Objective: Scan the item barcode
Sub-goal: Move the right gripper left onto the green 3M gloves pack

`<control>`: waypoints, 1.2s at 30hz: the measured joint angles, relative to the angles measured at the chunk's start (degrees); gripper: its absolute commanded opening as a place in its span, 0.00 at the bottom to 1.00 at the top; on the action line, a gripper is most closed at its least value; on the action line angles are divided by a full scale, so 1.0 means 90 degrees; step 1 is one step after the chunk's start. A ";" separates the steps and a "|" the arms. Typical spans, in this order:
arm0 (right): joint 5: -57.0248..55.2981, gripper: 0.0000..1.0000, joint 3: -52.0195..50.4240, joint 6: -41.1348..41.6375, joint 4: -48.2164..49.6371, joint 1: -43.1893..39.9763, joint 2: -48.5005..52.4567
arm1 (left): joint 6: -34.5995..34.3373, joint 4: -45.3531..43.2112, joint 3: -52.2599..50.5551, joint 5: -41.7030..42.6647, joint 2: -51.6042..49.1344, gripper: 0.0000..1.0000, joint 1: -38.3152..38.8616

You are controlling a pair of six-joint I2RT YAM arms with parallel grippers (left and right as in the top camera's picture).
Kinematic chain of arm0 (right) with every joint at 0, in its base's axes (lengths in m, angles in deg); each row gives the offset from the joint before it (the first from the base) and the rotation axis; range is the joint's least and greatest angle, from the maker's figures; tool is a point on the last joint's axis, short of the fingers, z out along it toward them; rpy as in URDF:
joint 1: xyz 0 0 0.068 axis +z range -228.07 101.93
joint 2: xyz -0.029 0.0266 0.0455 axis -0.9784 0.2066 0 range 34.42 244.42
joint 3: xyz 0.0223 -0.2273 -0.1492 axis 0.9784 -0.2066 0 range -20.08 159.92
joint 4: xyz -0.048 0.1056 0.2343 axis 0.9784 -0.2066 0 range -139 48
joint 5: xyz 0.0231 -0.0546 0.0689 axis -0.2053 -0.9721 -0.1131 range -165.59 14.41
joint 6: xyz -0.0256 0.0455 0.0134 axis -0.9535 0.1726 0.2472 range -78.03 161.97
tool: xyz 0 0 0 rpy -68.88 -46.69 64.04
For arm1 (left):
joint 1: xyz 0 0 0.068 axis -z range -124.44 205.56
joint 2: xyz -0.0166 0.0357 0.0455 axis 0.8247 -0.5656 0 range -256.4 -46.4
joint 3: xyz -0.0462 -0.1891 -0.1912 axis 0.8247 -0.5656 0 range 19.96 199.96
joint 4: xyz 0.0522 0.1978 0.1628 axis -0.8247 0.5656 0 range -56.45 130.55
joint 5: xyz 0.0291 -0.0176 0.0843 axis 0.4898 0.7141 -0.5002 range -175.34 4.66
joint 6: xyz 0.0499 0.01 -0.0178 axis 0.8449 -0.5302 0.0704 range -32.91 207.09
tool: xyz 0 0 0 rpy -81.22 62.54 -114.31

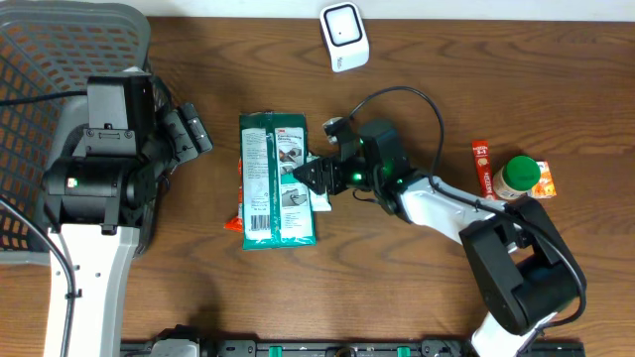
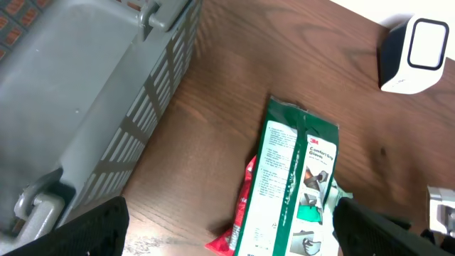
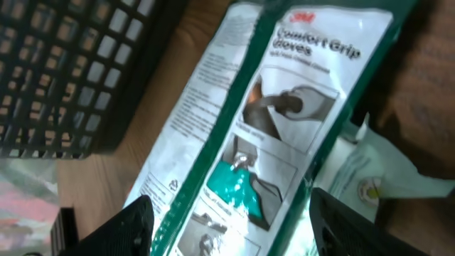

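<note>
From the overhead camera I have the glove package (image 1: 278, 179) lying flat near the middle of the wooden table (image 1: 427, 288), long side running away from me, its green and white printed face up. The right wrist camera reads "3M Comfort Grip Gloves" on it. A red packet (image 1: 233, 224) pokes out from under its lower left corner, and a white packet (image 1: 322, 198) shows from beneath its right edge. The right gripper (image 1: 313, 177) reaches in from the right and sits over that right edge. In its wrist view the two fingers (image 3: 138, 227) stand wide apart at the bottom of the frame with the package spread below them. I cannot tell whether the tips touch it, but they are not closed on anything. The left gripper (image 1: 193, 129) hangs off to the left, well apart from the package and just beside the grey basket (image 1: 60, 59) in the far left corner. Its fingers (image 2: 92, 227) are spread wide too, with nothing between them. The white scanner (image 1: 344, 37) stands at the far edge of the table, beyond the package and a little to the right, with its window facing up. Over on the right, well apart from the package, sit a red stick packet (image 1: 483, 169), a green-lidded jar (image 1: 518, 177) and an orange box (image 1: 545, 181), close together.
</note>
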 measured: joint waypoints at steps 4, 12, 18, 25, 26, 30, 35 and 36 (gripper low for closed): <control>-0.0012 0.66 0.0741 -0.0010 -0.0780 0.0002 0.0005 | 0.0000 0.0000 0.0000 0.0002 0.0000 0.92 0.0000; -0.0080 0.70 0.1200 -0.0015 -0.1639 0.0073 0.0012 | 0.0000 -0.0002 0.0000 0.0002 0.0000 0.91 0.0000; -0.0163 0.70 0.1200 -0.0061 -0.1656 0.0197 0.0338 | 0.0000 0.0000 0.0000 0.0002 0.0000 0.92 0.0000; -0.0221 0.70 0.1202 -0.0066 -0.1654 0.0369 0.0891 | 0.0000 -0.0002 0.0000 0.0000 0.0000 0.92 0.0000; -0.0250 0.70 0.1212 -0.0066 -0.1681 0.0369 0.0891 | 0.0000 -0.0002 0.0000 0.0002 0.0000 0.91 0.0000; -0.0408 0.72 0.1280 -0.0070 -0.1846 0.0393 0.0891 | 0.0000 0.0000 0.0000 0.0000 0.0000 0.91 0.0000; -0.0437 0.74 0.1319 -0.0085 -0.1902 0.0423 0.0891 | 0.0000 0.0000 0.0000 0.0002 0.0000 0.91 0.0000; -0.0430 0.74 0.1321 -0.0066 -0.1904 0.0423 0.0889 | 0.0002 -0.0002 0.0000 0.0000 0.0000 0.91 0.0000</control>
